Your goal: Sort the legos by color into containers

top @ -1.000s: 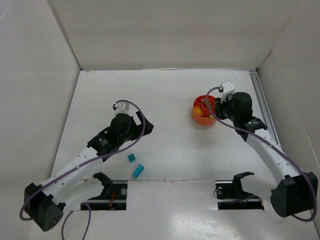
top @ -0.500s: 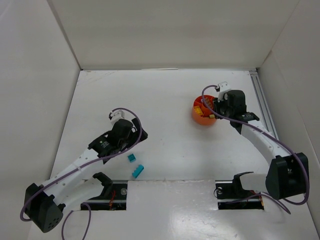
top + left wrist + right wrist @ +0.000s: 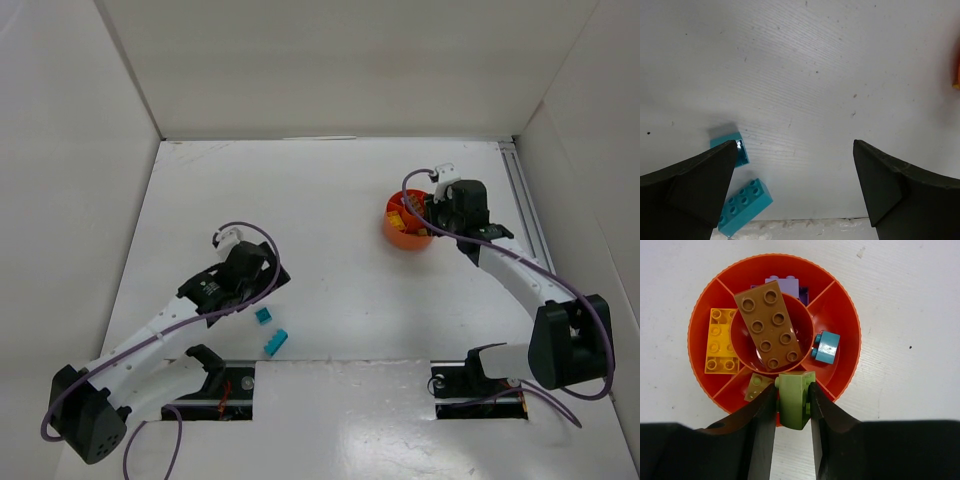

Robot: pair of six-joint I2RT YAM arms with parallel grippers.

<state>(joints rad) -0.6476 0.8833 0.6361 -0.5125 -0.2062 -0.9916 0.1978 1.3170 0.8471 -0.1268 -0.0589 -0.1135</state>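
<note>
- An orange bowl point(image 3: 832, 305) with a round centre well and a ring of divided compartments sits on a white table point(image 3: 340, 200).
- The right gripper point(image 3: 794, 392) is pinched narrowly on a lime brick point(image 3: 795, 402), one finger on each side. In the right wrist view the brick stands on end over the bowl's near rim. Whether it touches the bowl cannot be told.
- A brown brick point(image 3: 767, 325) lies tilted in the bowl's centre well, its upper end over the well's edge.
- In the same view, an orange-yellow brick point(image 3: 720, 340) fills the bowl's left compartment, a purple brick point(image 3: 785, 284) shows in the far one, and a teal brick point(image 3: 826, 346) lies in the right one.
- A pale olive brick point(image 3: 757, 386) lies in the bowl's near-left compartment, just beside the held lime brick.
- The left gripper point(image 3: 795, 145) is well away from the bowl, its fingers spread wide with nothing between them.
- Two loose teal bricks point(image 3: 727, 141) point(image 3: 745, 206) lie on the table far from the bowl, near the left gripper. The first is partly hidden behind one finger.
</note>
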